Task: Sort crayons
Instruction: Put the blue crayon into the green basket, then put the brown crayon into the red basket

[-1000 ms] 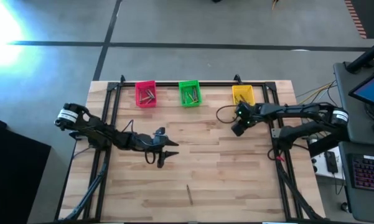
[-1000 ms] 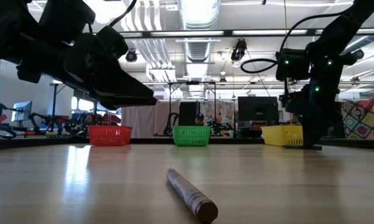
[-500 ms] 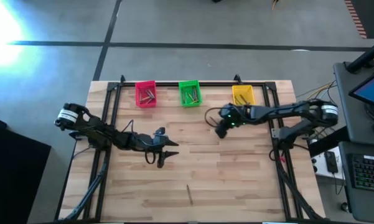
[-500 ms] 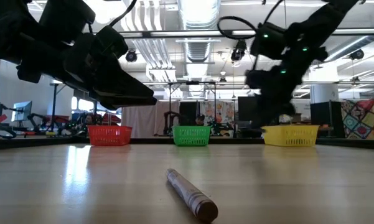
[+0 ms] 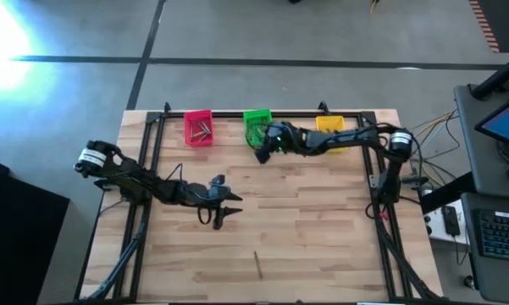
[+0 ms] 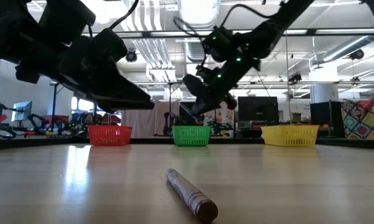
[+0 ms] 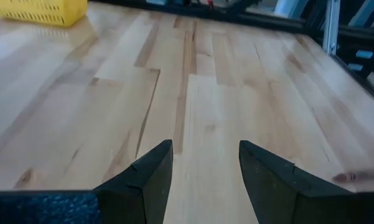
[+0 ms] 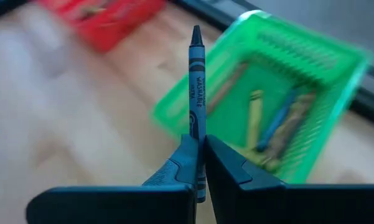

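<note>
My right gripper [image 5: 262,152] hangs above the table just in front of the green bin [image 5: 257,126], shut on a dark blue-green crayon [image 8: 196,74]. More crayons [image 8: 280,124] lie in the green bin and others [image 5: 201,130] in the pink bin [image 5: 198,127]. One loose crayon [image 5: 257,263] lies flat on the wood near the front edge [image 6: 190,194]. My left gripper [image 5: 229,204] hovers open over the table's left middle, nothing between its fingers [image 7: 205,155]. My right gripper pinches the crayon's lower part, near its blunt end [image 8: 197,132], between its two fingers. The crayon lies along the fingers and sticks out past them, its pointed tip [image 8: 196,30] ahead toward the green bin. It is lifted clear of the table.
The yellow bin [image 5: 330,127] stands at the far right of the row of three along the far edge. A black frame [image 5: 152,135] borders the wooden table. Bare wood lies between my left gripper and the loose crayon.
My right gripper has swept from the yellow bin toward the table's left along the far edge, up to the green bin. It has risen a little and tipped from pointing steeply down to nearer level. My left arm has kept still.
</note>
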